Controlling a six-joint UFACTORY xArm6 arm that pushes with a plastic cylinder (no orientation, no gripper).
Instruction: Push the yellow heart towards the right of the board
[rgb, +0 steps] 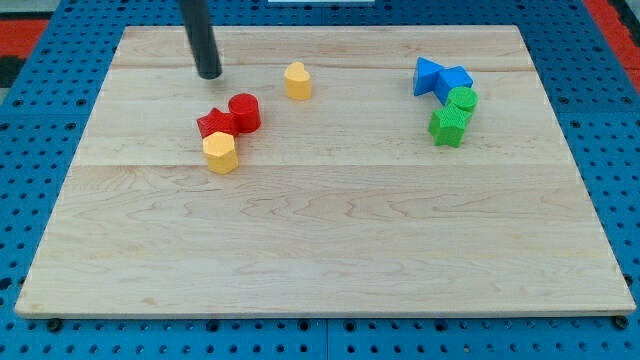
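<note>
The yellow heart (297, 81) sits on the wooden board (330, 240) near the view's top, left of centre. My tip (209, 74) rests on the board to the heart's left, about a block's width and more away, not touching it. The rod rises out of the view's top. A red star (215, 124), a red cylinder (245, 112) and a yellow hexagon (220, 153) cluster below my tip, touching one another.
At the view's upper right, two blue blocks (441, 78), a green cylinder (462, 100) and a green star (447, 127) are bunched together. The board lies on a blue pegboard table (40, 150).
</note>
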